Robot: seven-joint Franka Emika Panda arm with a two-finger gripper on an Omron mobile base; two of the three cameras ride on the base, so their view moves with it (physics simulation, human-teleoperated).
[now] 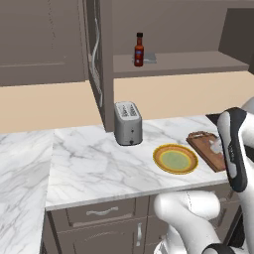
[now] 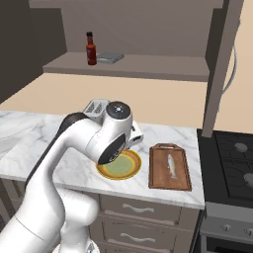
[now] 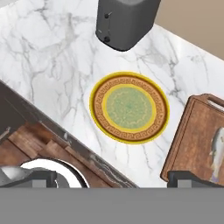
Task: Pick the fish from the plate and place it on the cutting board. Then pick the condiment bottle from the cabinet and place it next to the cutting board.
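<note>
The arm hides part of the round plate [image 2: 129, 170]; the slim fish [image 2: 171, 166] lies on the wooden cutting board [image 2: 160, 173]. The pincer [image 3: 112, 177] gapes wide, empty.

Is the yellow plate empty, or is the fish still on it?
Empty. The plate shows only its bare green centre, and the fish lies on the cutting board beside it.

the arm hides part of the cutting board [image 1: 208, 149] and toaster [image 2: 96, 106]; the fish [image 3: 217, 146] is cut off at the frame's edge.
</note>
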